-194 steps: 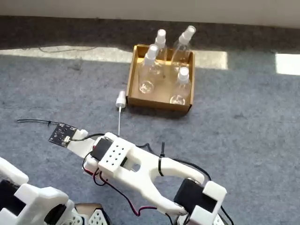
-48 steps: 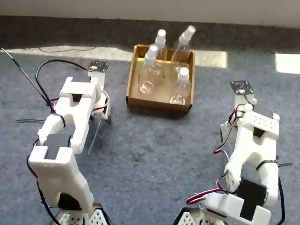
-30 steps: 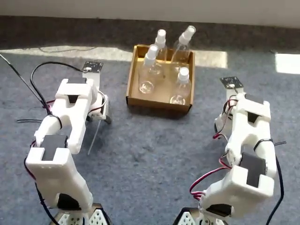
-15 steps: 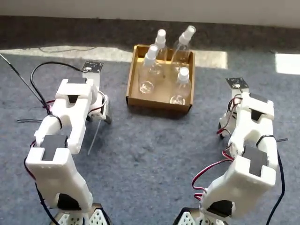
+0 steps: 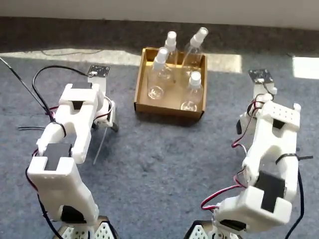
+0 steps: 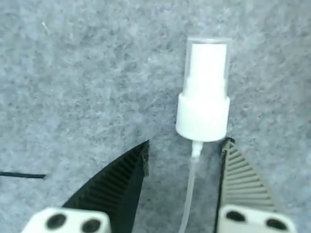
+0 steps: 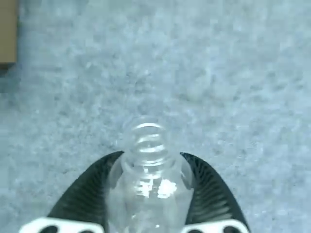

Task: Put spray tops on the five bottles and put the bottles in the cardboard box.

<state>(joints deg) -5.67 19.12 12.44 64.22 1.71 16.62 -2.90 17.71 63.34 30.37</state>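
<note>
Jaws gripping a bottle point(image 7: 146, 187) and straddling a spray top point(image 6: 203, 97)

The right gripper point(image 7: 150, 156) is clamping the topless bottle on both sides just below its threaded neck, over the carpet point(image 7: 233, 73). The left gripper point(image 6: 186, 143) is sitting open, jaws flanking the spray top's tube, with the top lying on the carpet. Between the arms, near the carpet's far edge, the box point(image 5: 169, 110) is holding four capped bottles point(image 5: 193, 85).
</note>
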